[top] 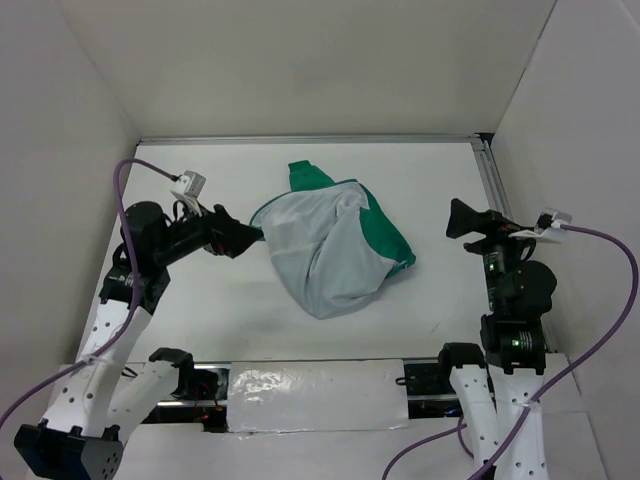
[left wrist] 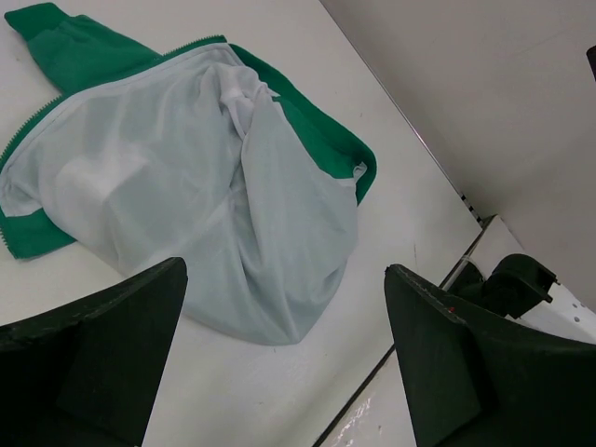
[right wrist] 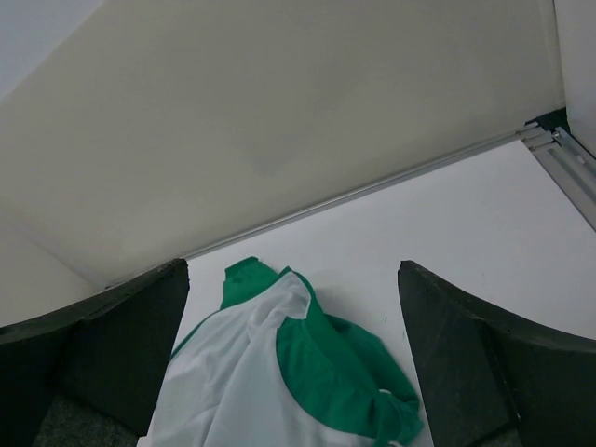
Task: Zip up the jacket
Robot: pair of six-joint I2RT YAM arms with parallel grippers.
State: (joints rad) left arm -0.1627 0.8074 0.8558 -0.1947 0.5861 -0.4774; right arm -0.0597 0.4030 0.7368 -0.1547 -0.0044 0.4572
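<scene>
The jacket (top: 330,245) lies crumpled in the middle of the table, pale lining up, green fabric showing at its far end and right side. It also shows in the left wrist view (left wrist: 186,177) and the right wrist view (right wrist: 279,372). My left gripper (top: 245,237) is open and empty, just left of the jacket's left edge; in its wrist view the fingers (left wrist: 93,345) stand wide apart. My right gripper (top: 455,218) is open and empty, apart from the jacket's right side. The zipper teeth show along one green edge (left wrist: 37,116). The chest patch is hidden.
White walls enclose the table on three sides. A metal rail (top: 490,180) runs along the right edge. A taped white strip (top: 320,395) lies at the near edge between the arm bases.
</scene>
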